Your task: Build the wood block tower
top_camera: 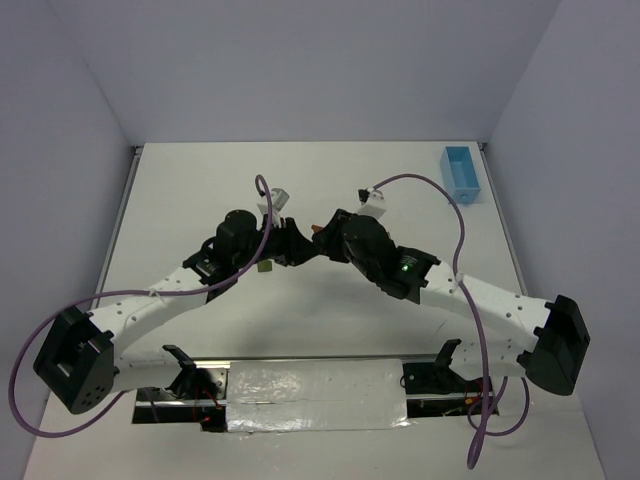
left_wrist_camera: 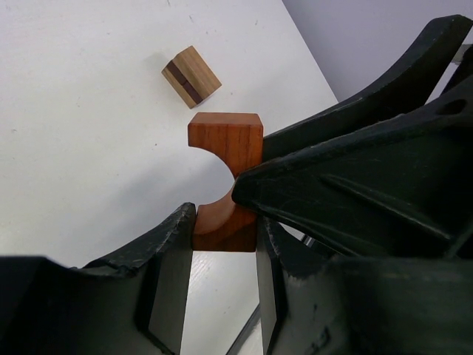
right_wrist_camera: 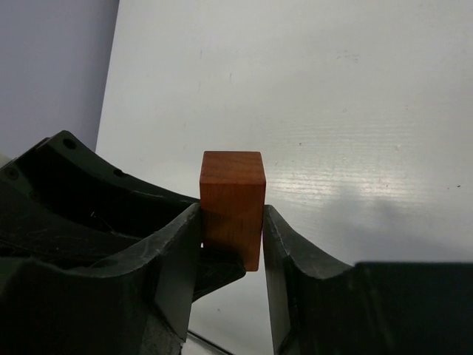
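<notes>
A reddish-orange arch block [left_wrist_camera: 225,140] is held in the air over the table's middle, between both grippers. My left gripper [left_wrist_camera: 225,248] is shut on one leg of the arch. My right gripper [right_wrist_camera: 231,240] is shut on the same block [right_wrist_camera: 232,196], and its black finger crosses the arch in the left wrist view. In the top view the two grippers [top_camera: 300,243] [top_camera: 325,240] meet tip to tip, with only a sliver of the arch [top_camera: 317,229] showing. A tan block with a dark brown stripe [left_wrist_camera: 191,76] lies on the table beyond. No upright tower shows.
A small olive block [top_camera: 264,267] lies by the left arm's wrist. A light blue rectangular box [top_camera: 461,173] stands at the far right of the white table [top_camera: 400,190]. Purple cables loop off both arms.
</notes>
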Robot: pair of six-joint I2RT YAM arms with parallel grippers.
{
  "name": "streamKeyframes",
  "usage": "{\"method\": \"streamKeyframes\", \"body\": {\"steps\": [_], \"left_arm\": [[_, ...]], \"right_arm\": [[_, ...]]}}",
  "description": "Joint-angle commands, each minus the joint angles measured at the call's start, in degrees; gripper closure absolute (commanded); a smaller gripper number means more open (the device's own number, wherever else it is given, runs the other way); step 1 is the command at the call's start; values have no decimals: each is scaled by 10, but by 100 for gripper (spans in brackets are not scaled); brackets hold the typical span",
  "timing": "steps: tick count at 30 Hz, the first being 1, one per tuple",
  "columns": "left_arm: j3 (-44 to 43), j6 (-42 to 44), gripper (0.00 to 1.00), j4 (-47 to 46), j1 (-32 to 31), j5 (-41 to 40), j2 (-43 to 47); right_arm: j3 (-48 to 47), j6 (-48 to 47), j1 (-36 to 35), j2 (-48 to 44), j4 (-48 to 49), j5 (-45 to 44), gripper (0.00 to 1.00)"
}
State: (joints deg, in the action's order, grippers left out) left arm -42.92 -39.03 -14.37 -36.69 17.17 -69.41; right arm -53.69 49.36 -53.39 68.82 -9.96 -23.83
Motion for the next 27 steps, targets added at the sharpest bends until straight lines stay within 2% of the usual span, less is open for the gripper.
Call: {"method": "streamKeyframes", "body": {"steps": [1, 4, 8, 10, 11, 12, 13, 14, 17, 21, 22, 27], "left_arm": [[-27, 9, 99, -26, -3, 10, 21], [-28, 11, 98, -22, -2, 15, 26], [-27, 16, 92, -18, -2, 17, 30], [-25, 18, 83, -20, -2, 18, 32], [-23, 18, 77, -20, -3, 19, 33], [-23, 19, 59, -20, -2, 21, 33], [-23, 20, 47, -18, -3, 21, 35], [-21, 20, 25, -16, -3, 18, 36], [-26, 29, 0, 17, -2, 7, 42], [-53, 39, 1, 138, -3, -46, 54], [-64, 37, 1, 204, -3, -84, 58], [-104, 24, 1, 383, -3, -201, 108]], "right_arm": [[-26, -6, -5, 12, 3, -10, 58], [-25, -8, -5, 18, 9, -7, 67], [-20, -16, -5, 17, 25, 4, 91], [-19, -29, -4, 14, 33, 9, 100], [-19, -31, -4, 14, 37, 12, 100], [-19, -35, -3, 13, 37, 12, 100], [-20, -44, -2, 13, 37, 13, 100], [-21, -47, 0, 13, 31, 14, 100], [-26, -69, 30, 11, 16, 39, 100], [-40, -119, 98, 4, -28, 87, 100], [-51, -133, 125, 6, -51, 97, 100], [-119, -258, 191, 53, -159, 125, 100]]}}
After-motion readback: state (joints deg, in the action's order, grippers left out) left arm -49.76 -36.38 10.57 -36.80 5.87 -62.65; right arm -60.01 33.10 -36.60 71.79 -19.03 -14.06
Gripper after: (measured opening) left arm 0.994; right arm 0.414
